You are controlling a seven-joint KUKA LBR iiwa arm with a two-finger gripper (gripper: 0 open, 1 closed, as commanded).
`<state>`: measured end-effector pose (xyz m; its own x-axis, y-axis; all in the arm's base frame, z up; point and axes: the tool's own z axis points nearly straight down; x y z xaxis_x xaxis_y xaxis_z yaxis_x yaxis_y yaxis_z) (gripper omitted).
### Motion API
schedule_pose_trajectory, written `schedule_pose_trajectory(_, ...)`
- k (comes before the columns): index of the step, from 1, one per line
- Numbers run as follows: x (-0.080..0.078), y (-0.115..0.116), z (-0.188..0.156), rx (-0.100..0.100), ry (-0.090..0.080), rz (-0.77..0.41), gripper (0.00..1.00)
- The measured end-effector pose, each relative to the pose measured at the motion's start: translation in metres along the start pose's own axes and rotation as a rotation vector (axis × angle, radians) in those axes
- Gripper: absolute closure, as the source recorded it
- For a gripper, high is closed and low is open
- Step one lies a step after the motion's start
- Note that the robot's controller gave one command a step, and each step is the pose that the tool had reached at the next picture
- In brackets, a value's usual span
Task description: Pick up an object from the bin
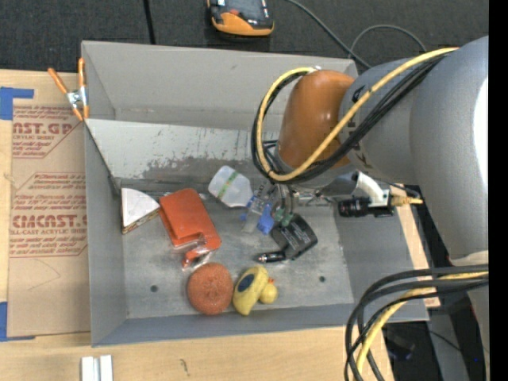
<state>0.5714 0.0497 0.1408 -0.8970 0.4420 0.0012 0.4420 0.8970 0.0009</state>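
Jaws hang low under the orange wrist cover (pixel 313 121) in the middle of the bin (pixel 198 86), apart or together I cannot tell, over a blue-and-clear piece (pixel 264 217) beside a black angular piece (pixel 292 239), likely lined up to grab 1 of those 2.

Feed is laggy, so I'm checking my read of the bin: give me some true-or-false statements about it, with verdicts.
The yellow toy lies beside the round orange ball. True.
The orange block is the thing furthest right. False: it lies left of the middle, beside the white wedge.
The claw is over the round orange ball. False: it is further back and right, by small blue pieces.
A crumpled whitish piece lies near the bin's back wall. True.
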Motion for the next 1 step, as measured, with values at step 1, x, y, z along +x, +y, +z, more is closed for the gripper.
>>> schedule_pose_trajectory(1,-0.0001,0.0001,-0.0033,0.000,0.000,0.000,1.00)
